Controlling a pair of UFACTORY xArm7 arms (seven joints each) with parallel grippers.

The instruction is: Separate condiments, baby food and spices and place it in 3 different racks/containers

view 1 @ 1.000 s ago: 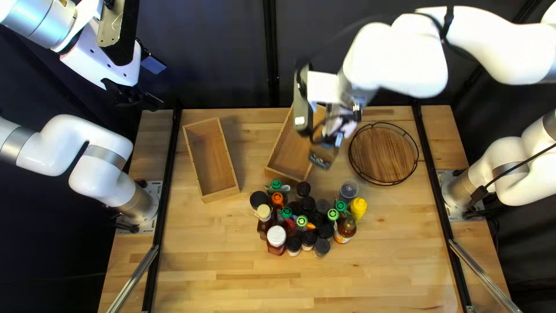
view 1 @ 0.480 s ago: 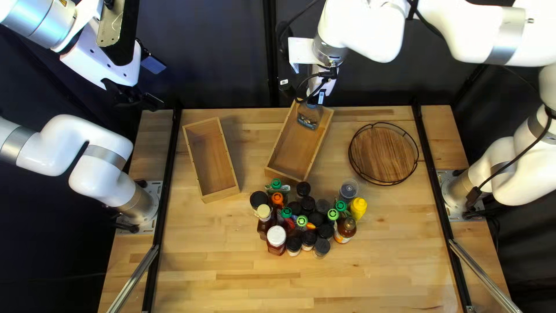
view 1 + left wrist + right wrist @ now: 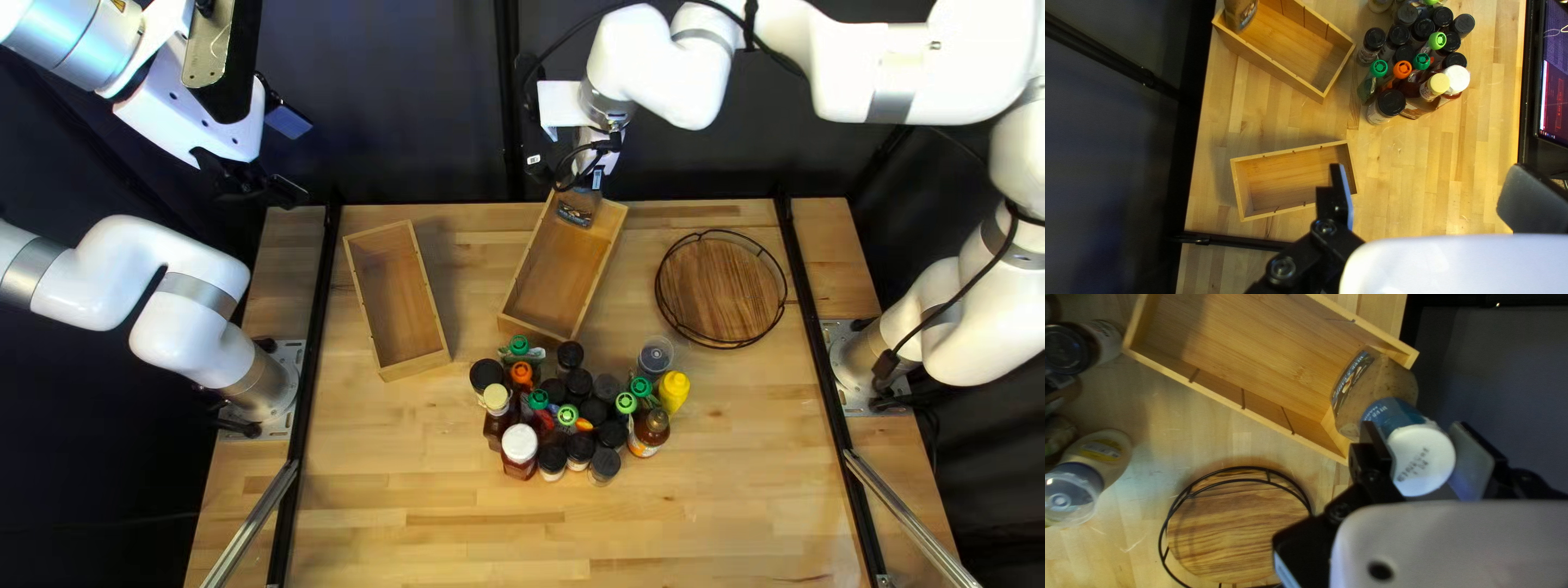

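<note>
Top left view: right gripper (image 3: 589, 187) clasps bottle (image 3: 575, 215) at box (image 3: 557, 285) end; left gripper (image 3: 261, 190) wide.

All views look down, top left farthest, right wrist closest, both wrists sharing the middle box (image 3: 555, 285).

Left box (image 3: 405, 299): is lying on the table (image 3: 435, 512), left of the right box
Right box (image 3: 557, 285): is lying between left box and tray
Tray (image 3: 721, 292): is lying right of both boxes
Bottles (image 3: 578, 381): are standing clustered before the right box
Jar (image 3: 1374, 386): is occupying the right box's far end, base hidden
</note>
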